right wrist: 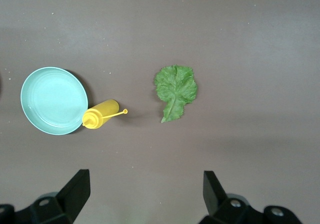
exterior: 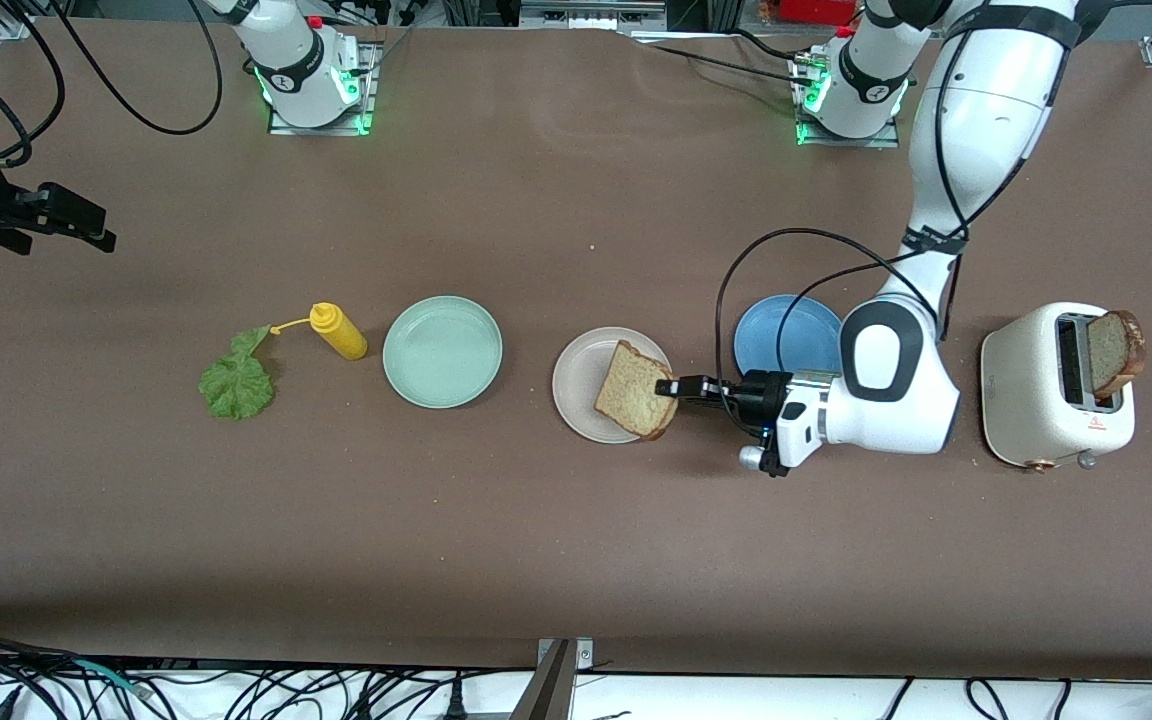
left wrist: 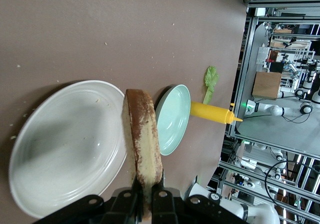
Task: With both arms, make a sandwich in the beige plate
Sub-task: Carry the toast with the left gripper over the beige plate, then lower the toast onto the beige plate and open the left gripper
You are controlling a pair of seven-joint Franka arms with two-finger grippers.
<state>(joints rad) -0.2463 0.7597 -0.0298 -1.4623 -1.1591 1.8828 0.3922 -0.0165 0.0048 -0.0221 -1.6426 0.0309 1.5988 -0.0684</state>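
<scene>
Brown square bread slice with darker crust [exterior: 636, 391] is pinched at its edge by the left gripper [exterior: 673, 387], jaws clamped on the crust; in the left wrist view the slice [left wrist: 144, 143] stands on edge between the black fingertips [left wrist: 136, 193]. Slice sits tilted over the round matte beige plate [exterior: 576, 385], on the half toward the left arm's end, and whether it touches the plate is unclear. Left arm reaches in low from that end.

Second brown bread slice [exterior: 1113, 352] stands in the slot of the cream toaster [exterior: 1046, 400] at the left arm's end of the table. Round blue plate [exterior: 786, 335] lies just beside the beige plate, partly under the left arm. Mint-green round plate [exterior: 442, 351] is beside the beige plate toward the right arm's end, then the yellow squeeze bottle [exterior: 338, 331], then the crinkled green lettuce leaf [exterior: 236, 380] flat on the brown table [exterior: 556, 540].

Right gripper [right wrist: 145, 189] waits high over the table near the lettuce leaf, fingers spread wide, holding nothing.
</scene>
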